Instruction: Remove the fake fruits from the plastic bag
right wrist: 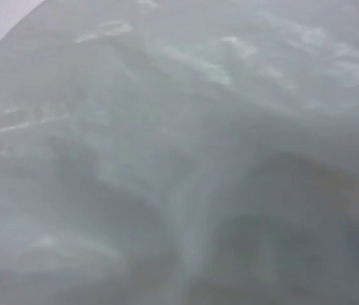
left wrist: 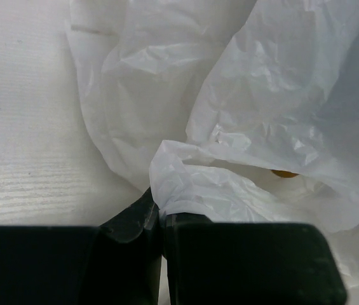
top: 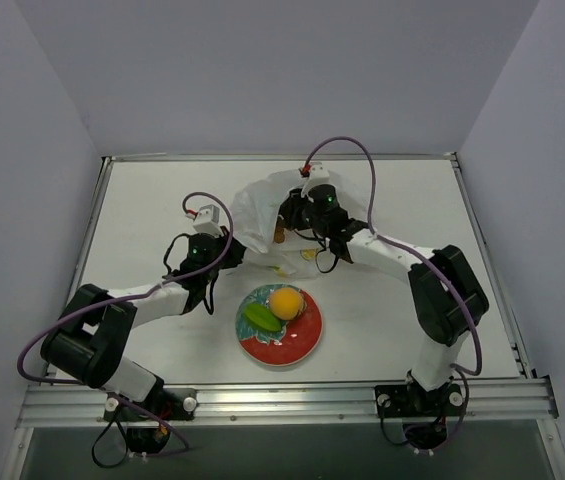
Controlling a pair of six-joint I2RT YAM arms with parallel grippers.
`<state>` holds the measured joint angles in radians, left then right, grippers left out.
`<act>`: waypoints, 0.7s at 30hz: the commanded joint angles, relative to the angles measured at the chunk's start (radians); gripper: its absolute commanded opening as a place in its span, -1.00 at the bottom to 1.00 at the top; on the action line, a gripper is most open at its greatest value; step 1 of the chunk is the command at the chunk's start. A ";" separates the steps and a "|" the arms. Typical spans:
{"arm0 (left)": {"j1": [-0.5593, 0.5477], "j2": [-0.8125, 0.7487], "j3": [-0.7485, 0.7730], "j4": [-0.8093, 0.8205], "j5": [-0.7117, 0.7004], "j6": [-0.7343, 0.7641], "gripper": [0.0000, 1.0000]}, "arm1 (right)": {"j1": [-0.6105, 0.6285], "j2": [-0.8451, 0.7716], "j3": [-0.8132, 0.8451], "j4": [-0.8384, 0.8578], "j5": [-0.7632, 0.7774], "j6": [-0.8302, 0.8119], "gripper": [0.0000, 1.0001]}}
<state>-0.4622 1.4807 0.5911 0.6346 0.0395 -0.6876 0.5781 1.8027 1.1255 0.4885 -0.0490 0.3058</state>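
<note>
left gripper (left wrist: 160,219): pinching bag (left wrist: 262,95) rim | right gripper (top: 290,215): over bag, nearer arm, jaws hidden, can't tell | fake fruit: orange glimpse inside bag mouth, beyond and right of left gripper | green fruit (top: 260,316), orange fruit (top: 285,302): on plate (top: 307,345)

this looks like a robot lab, not a home. a white table (top: 152,210) sits inside plain grey walls (top: 262,70), with a metal rail (top: 282,402) along its near edge. two robot arms, the left arm (top: 152,298) and the right arm (top: 397,252), are bolted there, with purple cables (top: 346,140) looping off them
</note>
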 commanded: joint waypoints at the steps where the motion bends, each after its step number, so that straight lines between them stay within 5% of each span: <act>1: 0.008 -0.042 -0.002 0.034 -0.020 0.016 -0.95 | 0.011 -0.081 0.022 -0.076 0.119 -0.051 -1.00; 8: 0.008 -0.054 -0.011 0.039 -0.030 0.011 -0.95 | 0.026 -0.192 -0.021 -0.213 0.169 -0.047 -1.00; 21: 0.008 -0.046 -0.036 0.088 -0.027 -0.023 -0.95 | 0.108 -0.365 -0.122 -0.298 -0.060 0.079 -1.00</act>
<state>-0.4622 1.4651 0.5571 0.6514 0.0246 -0.6933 0.6819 1.5089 0.9924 0.2058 -0.0406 0.3489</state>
